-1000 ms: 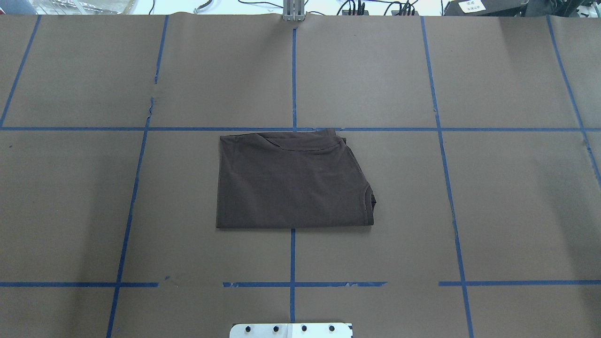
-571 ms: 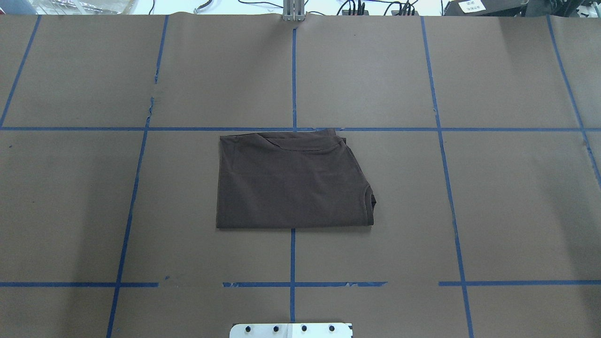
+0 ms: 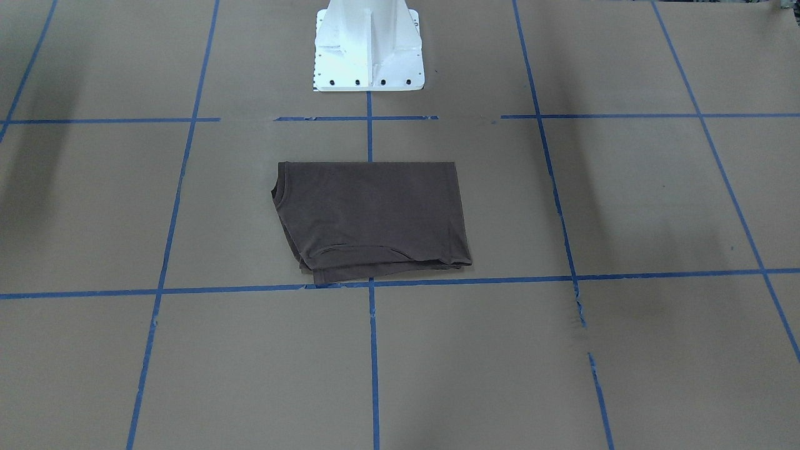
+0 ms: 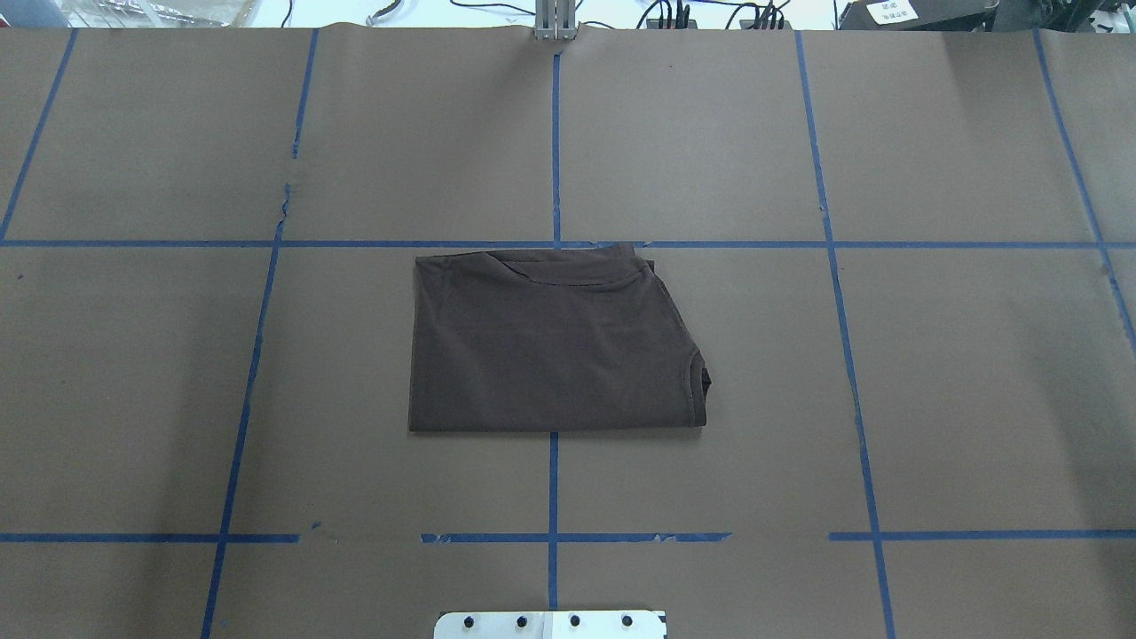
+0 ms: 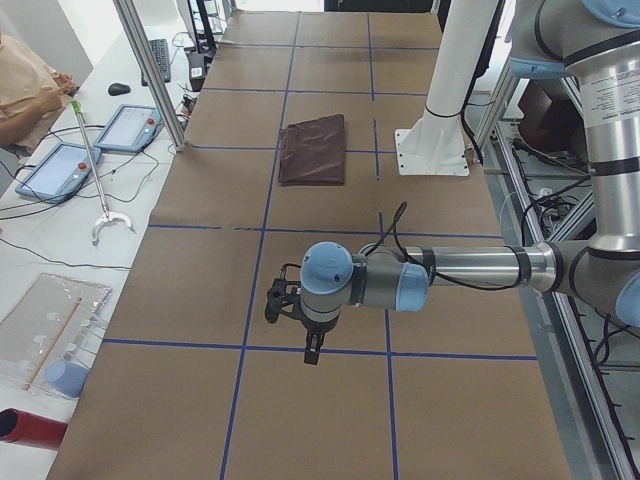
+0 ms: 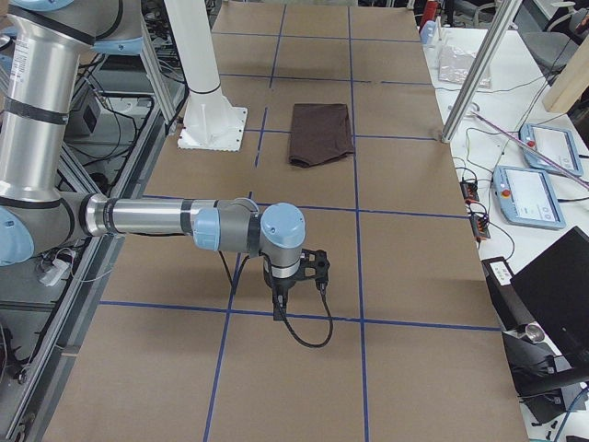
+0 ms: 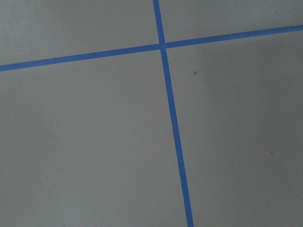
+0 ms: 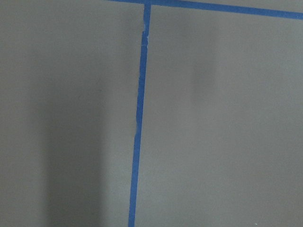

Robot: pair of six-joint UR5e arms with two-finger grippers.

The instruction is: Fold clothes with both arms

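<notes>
The clothes are one dark brown T-shirt point(image 4: 550, 342), folded into a flat rectangle in the middle of the table, with the ribbed collar at its right edge. It also shows in the front-facing view point(image 3: 372, 219) and both side views point(image 5: 313, 148) point(image 6: 321, 133). My left arm point(image 5: 450, 270) reaches low over the table's left end, far from the shirt; its gripper point(image 5: 283, 303) shows only here, so I cannot tell its state. My right arm point(image 6: 156, 221) does the same at the right end, and I cannot tell the state of its gripper point(image 6: 317, 267). Both wrist views hold only paper and tape.
Brown paper with a blue tape grid point(image 4: 555, 133) covers the table. The white pedestal base point(image 3: 367, 50) stands just in front of the shirt. Beyond the far edge are metal posts point(image 5: 150, 70), tablets point(image 5: 125, 128), cables and a person's sleeve point(image 5: 25, 85).
</notes>
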